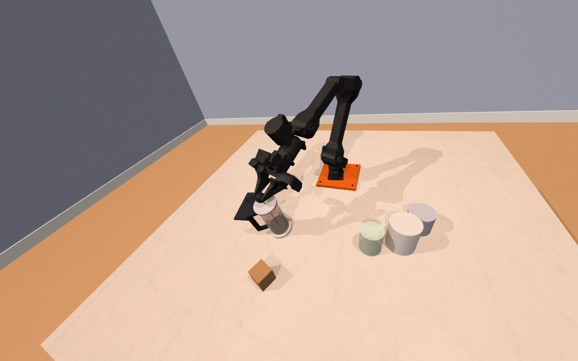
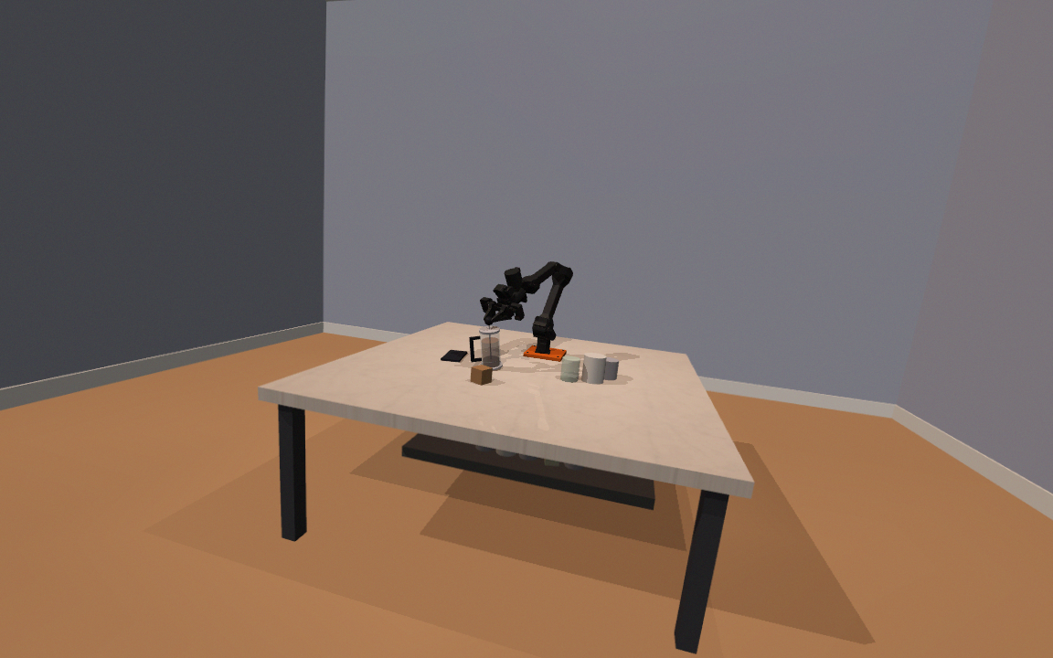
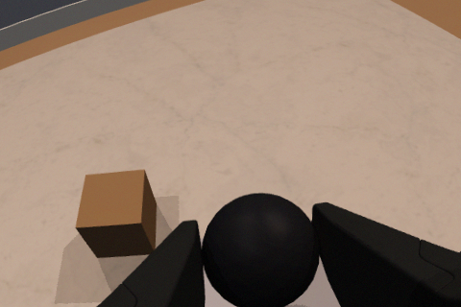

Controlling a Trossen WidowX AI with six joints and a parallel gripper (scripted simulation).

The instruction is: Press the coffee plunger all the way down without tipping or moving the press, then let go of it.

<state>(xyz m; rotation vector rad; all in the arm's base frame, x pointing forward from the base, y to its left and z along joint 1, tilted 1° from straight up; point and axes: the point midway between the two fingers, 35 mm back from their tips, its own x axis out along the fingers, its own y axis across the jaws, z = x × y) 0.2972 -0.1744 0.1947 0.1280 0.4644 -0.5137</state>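
Observation:
The coffee press [image 1: 278, 219] [image 2: 490, 350] stands upright on the table, a clear cylinder with a pale lid, dark contents low inside and a black handle on its left. The black round plunger knob [image 1: 259, 197] [image 3: 260, 249] is just above the lid, with a short piece of rod showing in the exterior view. My gripper [image 1: 259, 198] [image 2: 488, 319] [image 3: 256, 226] is shut on the knob, one finger on each side of it. In the wrist view the knob hides most of the lid.
A brown cube [image 1: 261, 274] [image 2: 480, 375] [image 3: 114, 211] lies in front of the press. A dark flat pad [image 1: 245, 207] [image 2: 453, 355] lies behind the handle. A green cup [image 1: 371, 238] [image 2: 569, 368], a white cup [image 1: 402, 234] [image 2: 593, 367] and a grey cup [image 1: 423, 218] [image 2: 611, 368] stand together at the right.

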